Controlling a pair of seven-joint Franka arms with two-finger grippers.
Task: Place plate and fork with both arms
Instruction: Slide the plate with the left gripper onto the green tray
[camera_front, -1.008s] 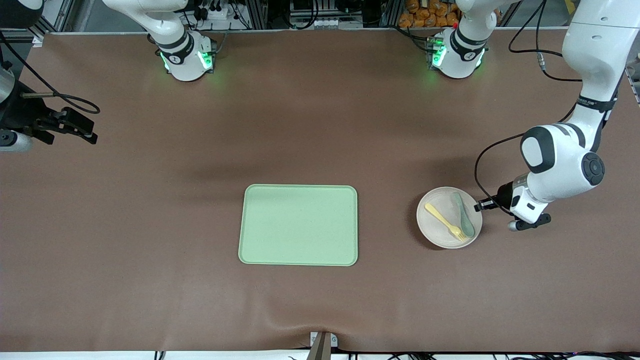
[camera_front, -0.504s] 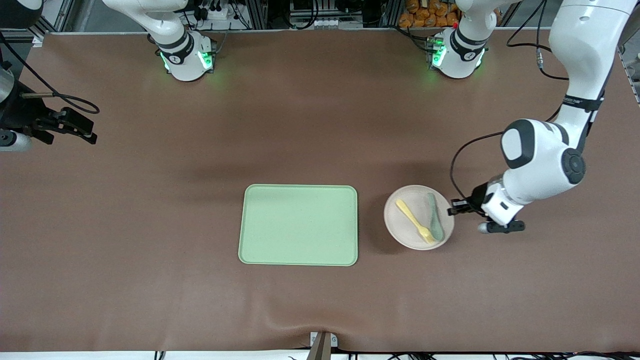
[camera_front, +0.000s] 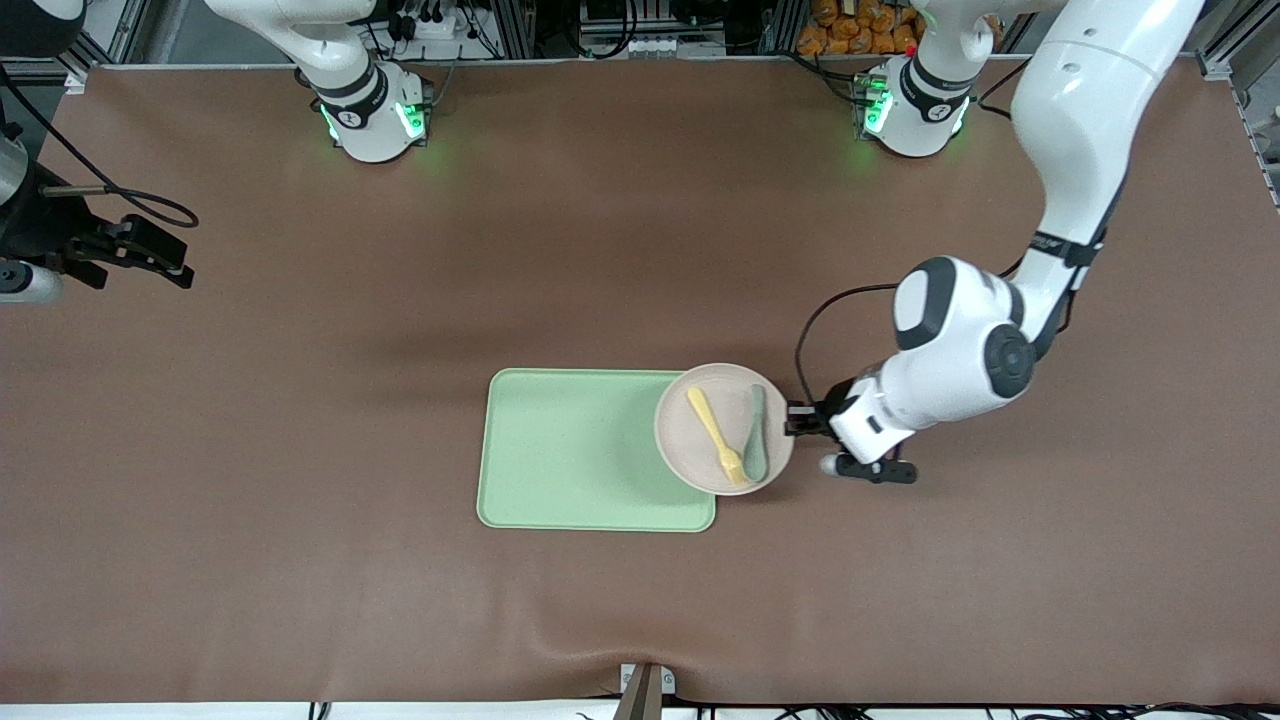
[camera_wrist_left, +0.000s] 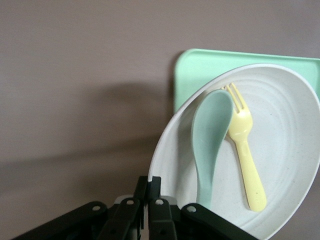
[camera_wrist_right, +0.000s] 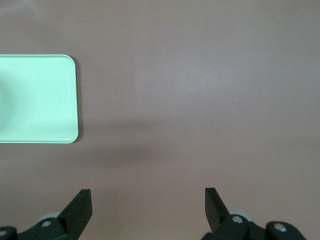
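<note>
The tray (camera_front: 560, 450) is the mark for everything here. The left gripper (camera_front: 800, 420) pinches the rim of the plate (camera_front: 700, 455) at the edge turned away from the tray, and the plate hangs in the air over the tray's end toward the left arm's base, part of it over the green surface and part still over the bare table (camera_front: 300, 400) just beside that end. The left wrist view shows the left gripper's fingers closed tight on the rim, with the tray's corner showing past the plate. In the plate lie the fork (camera_front: 714, 436) and a grey-green spoon (camera_front: 755, 445), side by side and touching; the fork is on the tray's side of the spoon, its tines pointing toward the front camera. So the middle of the tray lies straight on from the left gripper, past the plate, toward the right arm's end of the table, and I judge the carry must run on that way before the plate can be lowered flat within the rim. The right gripper (camera_front: 150, 255) waits well away from the tray, toward the right arm's end of the table, its fingers spread and empty. For the fork, the left arm is much the nearer of the two.
</note>
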